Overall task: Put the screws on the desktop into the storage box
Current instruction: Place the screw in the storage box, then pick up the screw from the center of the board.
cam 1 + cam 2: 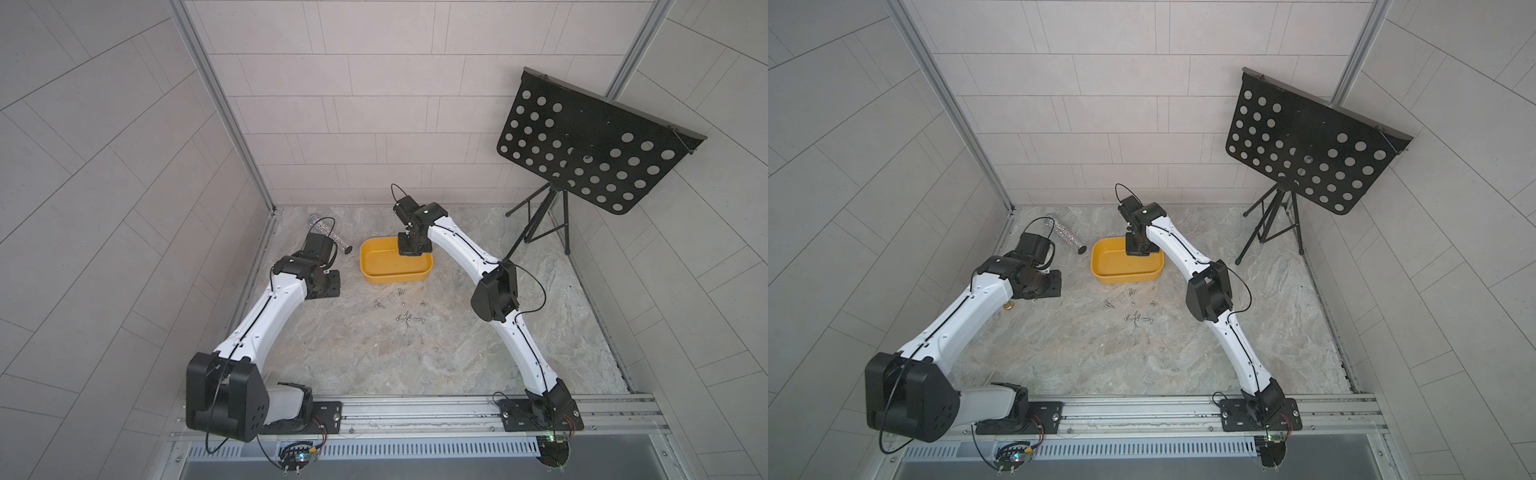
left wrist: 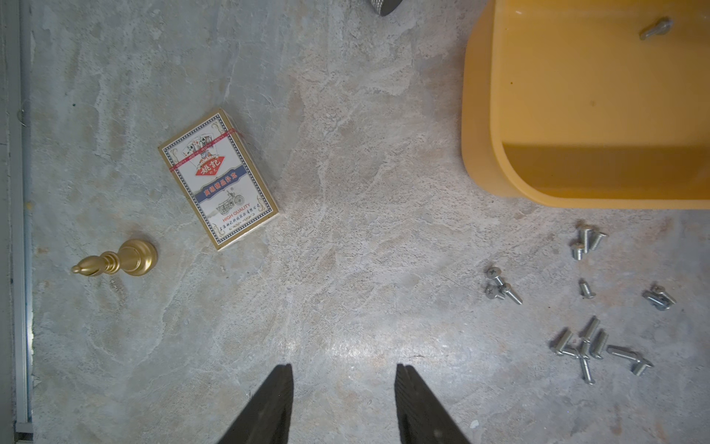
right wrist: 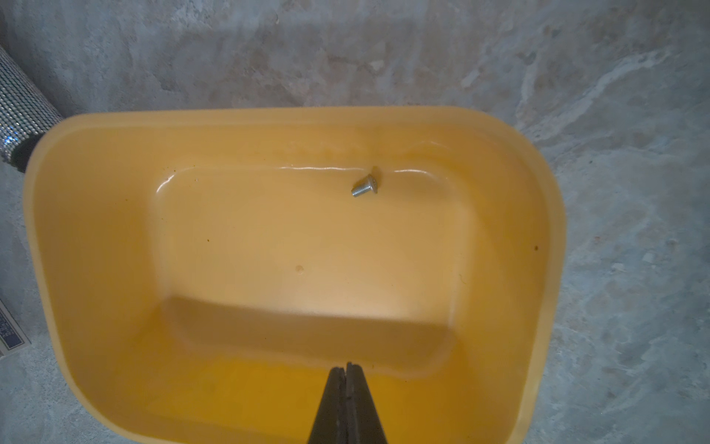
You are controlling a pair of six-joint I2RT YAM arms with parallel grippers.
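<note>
1. the right jaws are pressed tight together with nothing showing between them, hanging over the storage box [image 3: 269, 115].
2. the left jaws stand partly open and empty above bare worktop [image 2: 345, 192], off to one side of the box.
3. one screw [image 3: 364, 185] lies inside the box close to its far wall; nothing else shows in it.
4. the other screws [image 2: 589, 327] lie in small clumps on the worktop just beside the box's near wall, between the two arms.
5. they look light, hard and slick, so likely to roll or skid. i'd pinch one across the shaft just under its head, taking a loner before the tangled ones.
6. a card pack [image 2: 219, 178] and a brass piece [image 2: 123, 259] lie further out.
</note>
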